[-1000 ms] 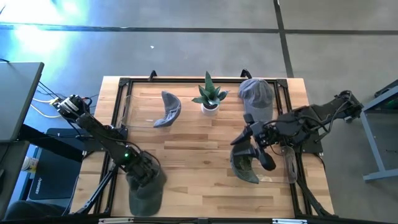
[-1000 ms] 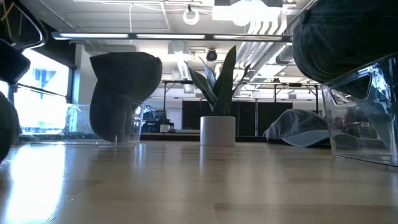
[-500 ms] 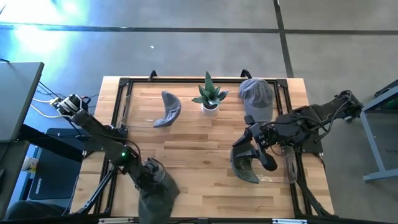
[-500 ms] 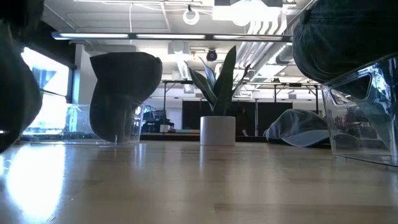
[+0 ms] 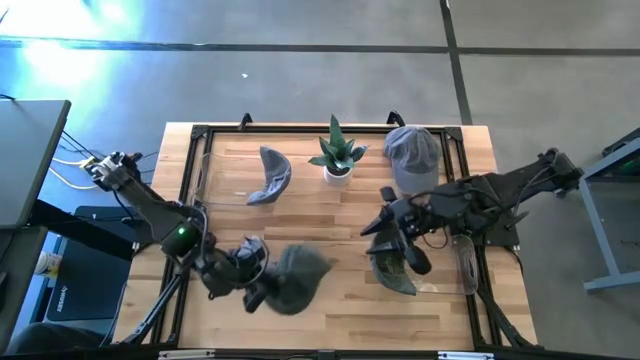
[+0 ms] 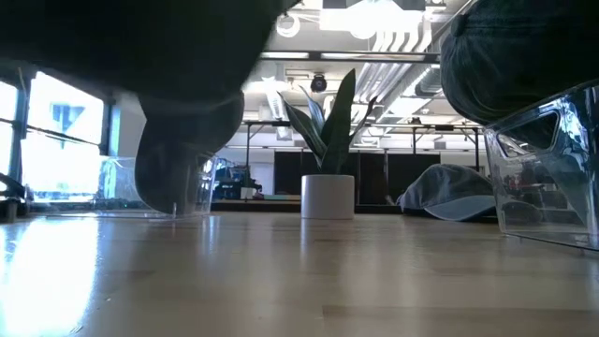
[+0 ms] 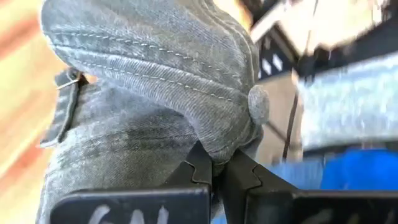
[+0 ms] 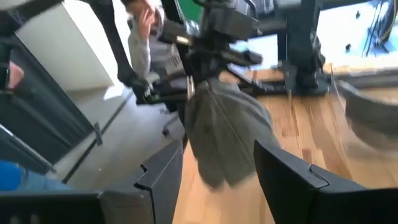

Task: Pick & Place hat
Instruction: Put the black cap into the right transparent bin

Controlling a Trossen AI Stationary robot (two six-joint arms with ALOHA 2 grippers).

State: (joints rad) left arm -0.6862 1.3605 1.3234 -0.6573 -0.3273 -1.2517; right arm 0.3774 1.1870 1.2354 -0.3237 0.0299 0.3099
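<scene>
A grey denim hat (image 5: 298,277) hangs in the air over the table's near middle, with my left gripper (image 5: 262,278) shut on it. The left wrist view shows its crown (image 7: 155,74), top button and back strap. My right gripper (image 5: 378,225) stands open to the right of it, facing it, and the hat (image 8: 227,134) shows between and beyond its fingers, apart from them. In the low view the hat (image 6: 140,47) fills the upper left as a dark mass. My left gripper pinches a fold of the crown's cloth (image 7: 211,149) between its two fingers, just beside the top button (image 7: 258,102). The fingers slant down from the table's left side. The hat is lifted clear of the table and hangs slack below and beyond the fingertips.
A second hat (image 5: 270,172) sits on a clear stand at the far left and a third (image 5: 395,270) on a clear stand at the near right, under my right arm. Another (image 5: 412,155) lies at the far right. A potted plant (image 5: 337,155) stands at the far middle.
My left gripper has risen from the table's near left edge and swung toward the middle, tipping from pointing down to a shallower slant. The hat, which lay flat there, has come up with it and now hangs clear of the table.
</scene>
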